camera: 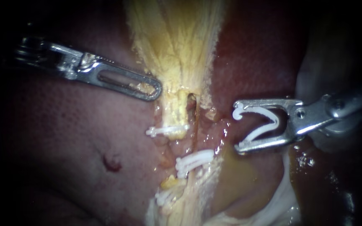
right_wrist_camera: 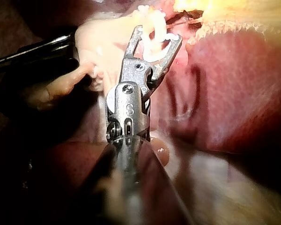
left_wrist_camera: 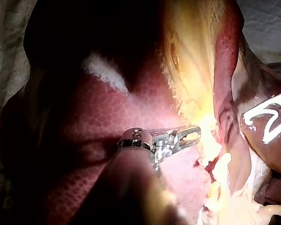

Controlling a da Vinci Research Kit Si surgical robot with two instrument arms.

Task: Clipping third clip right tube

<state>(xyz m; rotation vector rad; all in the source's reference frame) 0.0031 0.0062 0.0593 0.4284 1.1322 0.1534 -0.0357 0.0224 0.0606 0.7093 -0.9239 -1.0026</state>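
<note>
My right instrument (camera: 237, 125) comes in from the right. Its jaws stand wide apart, gripping an open white clip (camera: 256, 110) from both sides. The clip's mouth faces the thin reddish right tube (camera: 196, 121) and hangs a short way to the right of it, touching nothing. One white clip (camera: 167, 131) sits across the yellowish left tube (camera: 177, 113). More white clips (camera: 194, 161) lie lower on the strands. My left instrument (camera: 158, 90) has its jaws together at the edge of the yellowish tissue (camera: 177, 46), a scrap of which shows in the jaw window.
Dark red liver (camera: 63, 138) lies on both sides, with a small dark red spot (camera: 112, 162) at the lower left. Pale wet tissue (camera: 248, 188) lies under the right instrument. In the right wrist view, the loaded jaws (right_wrist_camera: 158, 35) point at pale tissue ahead.
</note>
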